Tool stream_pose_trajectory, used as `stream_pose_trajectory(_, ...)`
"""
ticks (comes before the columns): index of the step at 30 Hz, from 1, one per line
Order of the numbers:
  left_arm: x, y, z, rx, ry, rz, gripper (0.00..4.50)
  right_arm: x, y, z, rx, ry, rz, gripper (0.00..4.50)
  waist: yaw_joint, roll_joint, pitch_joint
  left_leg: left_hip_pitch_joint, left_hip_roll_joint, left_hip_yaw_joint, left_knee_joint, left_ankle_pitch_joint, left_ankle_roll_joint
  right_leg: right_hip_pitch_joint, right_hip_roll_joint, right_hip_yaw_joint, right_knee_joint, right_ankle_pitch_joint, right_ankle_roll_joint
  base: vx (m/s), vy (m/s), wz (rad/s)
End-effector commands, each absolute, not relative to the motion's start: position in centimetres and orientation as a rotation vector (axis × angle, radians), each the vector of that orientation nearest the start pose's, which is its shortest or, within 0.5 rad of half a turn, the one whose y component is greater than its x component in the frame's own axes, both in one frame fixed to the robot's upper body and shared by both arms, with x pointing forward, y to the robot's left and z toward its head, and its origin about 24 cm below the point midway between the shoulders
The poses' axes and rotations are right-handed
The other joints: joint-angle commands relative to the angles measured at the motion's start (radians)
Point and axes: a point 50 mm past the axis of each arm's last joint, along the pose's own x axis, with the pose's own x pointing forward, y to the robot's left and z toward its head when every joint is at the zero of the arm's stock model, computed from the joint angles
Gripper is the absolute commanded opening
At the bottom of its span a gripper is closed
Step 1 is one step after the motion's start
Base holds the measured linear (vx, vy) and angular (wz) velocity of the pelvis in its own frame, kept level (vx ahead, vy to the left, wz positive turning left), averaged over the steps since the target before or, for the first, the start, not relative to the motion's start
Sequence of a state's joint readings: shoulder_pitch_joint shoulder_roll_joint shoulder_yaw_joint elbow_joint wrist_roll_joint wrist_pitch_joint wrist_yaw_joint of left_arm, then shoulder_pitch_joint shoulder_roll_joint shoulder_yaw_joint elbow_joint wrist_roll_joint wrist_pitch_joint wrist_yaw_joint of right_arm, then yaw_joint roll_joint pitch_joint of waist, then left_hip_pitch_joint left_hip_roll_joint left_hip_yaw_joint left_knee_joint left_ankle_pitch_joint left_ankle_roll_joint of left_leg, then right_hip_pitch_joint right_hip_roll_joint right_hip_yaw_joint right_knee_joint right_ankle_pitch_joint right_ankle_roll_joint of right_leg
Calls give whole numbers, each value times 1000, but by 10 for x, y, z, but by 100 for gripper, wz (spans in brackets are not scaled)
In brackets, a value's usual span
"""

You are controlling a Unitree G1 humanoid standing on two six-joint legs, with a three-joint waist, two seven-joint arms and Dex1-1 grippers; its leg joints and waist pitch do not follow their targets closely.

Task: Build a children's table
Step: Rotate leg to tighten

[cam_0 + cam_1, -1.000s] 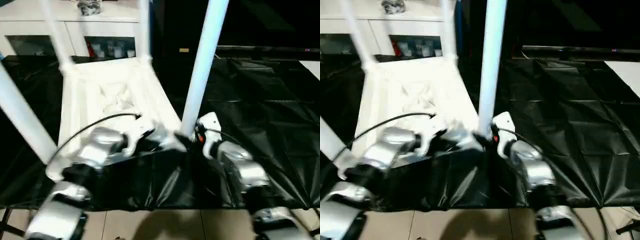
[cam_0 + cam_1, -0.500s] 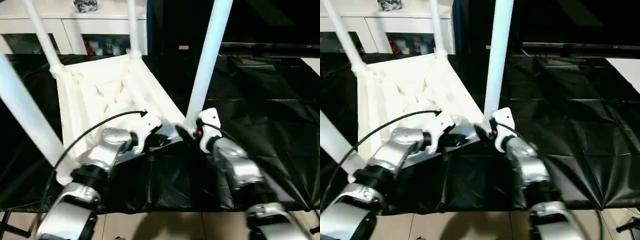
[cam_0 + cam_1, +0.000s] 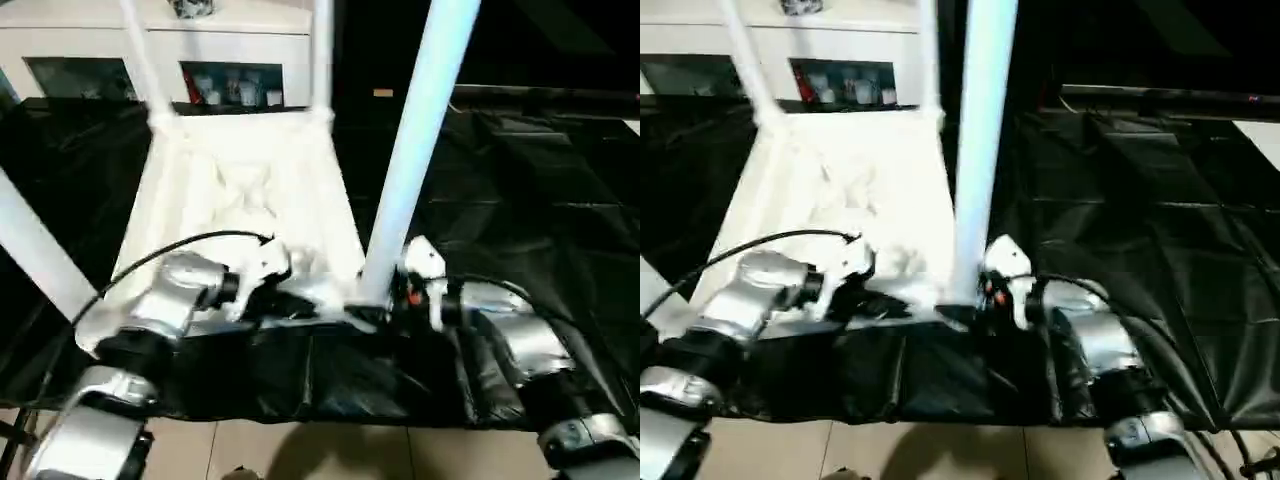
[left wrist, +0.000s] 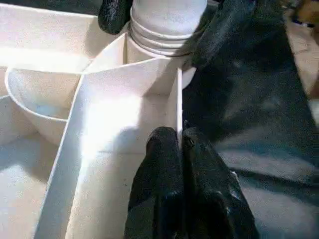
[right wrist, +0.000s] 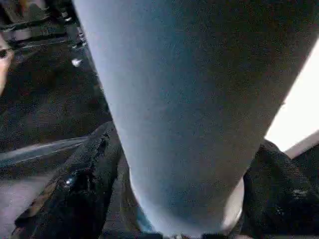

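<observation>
The white tabletop (image 3: 240, 190) lies upside down on the black sheet, ribbed underside up. Legs stand in its far sockets (image 3: 140, 55) (image 3: 322, 50) and its near-left socket (image 3: 35, 250). The near-right leg (image 3: 420, 140) rises from the near-right corner socket (image 4: 164, 25). My right gripper (image 3: 372, 308) is closing on that leg's base, one black finger (image 5: 92, 174) on each side of the tube (image 5: 184, 99). My left gripper (image 4: 180, 142) is shut on the tabletop's near rim wall, just left of that corner.
A black sheet (image 3: 520, 180) covers the work surface, with open room to the right of the tabletop. A white cabinet with glass doors (image 3: 240, 40) stands behind. Pale floor tiles (image 3: 300, 450) show past the front edge.
The whole picture has shifted, so the camera moved. The tabletop now sits squarer to me than half a second ago. My left gripper keeps its hold on the rim; my right has loosened around the leg.
</observation>
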State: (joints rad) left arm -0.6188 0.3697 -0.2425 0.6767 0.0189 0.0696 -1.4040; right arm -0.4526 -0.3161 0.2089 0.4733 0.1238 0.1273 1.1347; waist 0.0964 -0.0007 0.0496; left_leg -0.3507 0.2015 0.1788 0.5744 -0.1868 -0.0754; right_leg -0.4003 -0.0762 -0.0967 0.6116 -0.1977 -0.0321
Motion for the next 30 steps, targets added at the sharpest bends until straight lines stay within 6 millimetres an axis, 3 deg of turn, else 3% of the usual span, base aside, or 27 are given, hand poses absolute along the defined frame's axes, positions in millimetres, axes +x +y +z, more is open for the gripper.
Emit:
stream_pose_trajectory(1,307,135,48,348,536,-1573,0,290,-114,41,-158,340,1385,312,1,-5,-64,-2,37,-5,-53,-114,89,62,-75,60,-64,-91,-219,0,0,0)
stream_pose_trajectory(3,306,139,48,358,558,-1588,0,288,-114,42,-161,349,1422,280,2,-6,-63,-1,36,-5,-53,-126,80,62,-75,60,-66,-109,-215,0,0,0)
stream_pose_trajectory(10,312,141,49,357,542,-1530,0,289,-112,41,-136,344,1411,267,5,-5,-65,-2,36,-6,-52,-118,68,62,-76,60,-65,-121,-208,0,0,0)
stream_pose_trajectory(12,315,139,49,344,529,-1486,0,291,-111,38,-117,336,1367,267,6,-9,-64,-1,35,-5,-52,-121,66,61,-76,60,-68,-134,-205,0,0,0)
stream_pose_trajectory(14,317,136,49,332,517,-1444,0,294,-111,35,-100,330,1307,267,6,-7,-61,0,35,-6,-53,-136,59,60,-78,60,-73,-177,-197,0,0,0)
stream_pose_trajectory(16,320,133,49,318,504,-1399,0,298,-111,30,-81,328,1227,267,2,-8,-56,4,34,-8,-58,-185,34,57,-82,58,-89,-307,-165,0,0,0)
stream_pose_trajectory(17,320,133,49,318,504,-1399,0,298,-111,30,-81,328,1227,267,1,-8,-55,4,33,-10,-59,-189,30,57,-82,58,-91,-330,-155,0,0,0)
stream_pose_trajectory(18,323,128,49,315,487,-1357,0,304,-112,26,-82,327,1103,266,-2,-7,-54,5,36,-11,-62,-201,23,52,-82,59,-93,-352,-146,0,0,0)
stream_pose_trajectory(19,323,128,49,315,487,-1357,0,304,-112,26,-82,327,1103,266,-6,-7,-53,6,36,-12,-63,-212,19,52,-81,59,-95,-362,-146,0,0,0)
stream_pose_trajectory(20,326,115,48,299,467,-1305,0,314,-115,18,-68,335,883,266,-13,-8,-53,4,37,-14,-65,-219,10,54,-82,59,-94,-371,-143,0,0,0)
stream_pose_trajectory(21,326,114,48,298,466,-1303,0,314,-115,18,-68,336,875,266,-20,-7,-53,5,36,-15,-66,-229,1,52,-81,59,-95,-376,-144,0,0,0)
stream_pose_trajectory(24,326,88,44,280,437,-1237,0,321,-103,14,-43,322,657,266,-36,-8,-54,5,33,-16,-64,-238,-4,51,-80,59,-99,-383,-137,0,0,0)
stream_pose_trajectory(28,322,63,39,285,409,-1230,0,321,-81,14,-31,306,570,266,-39,-8,-57,1,28,-12,-60,-198,19,52,-77,61,-96,-313,-146,0,0,0)
stream_pose_trajectory(30,321,61,39,300,403,-1242,0,325,-79,19,-2,268,554,322,-39,-7,-58,0,28,-11,-60,-193,29,53,-77,61,-95,-305,-144,0,0,0)
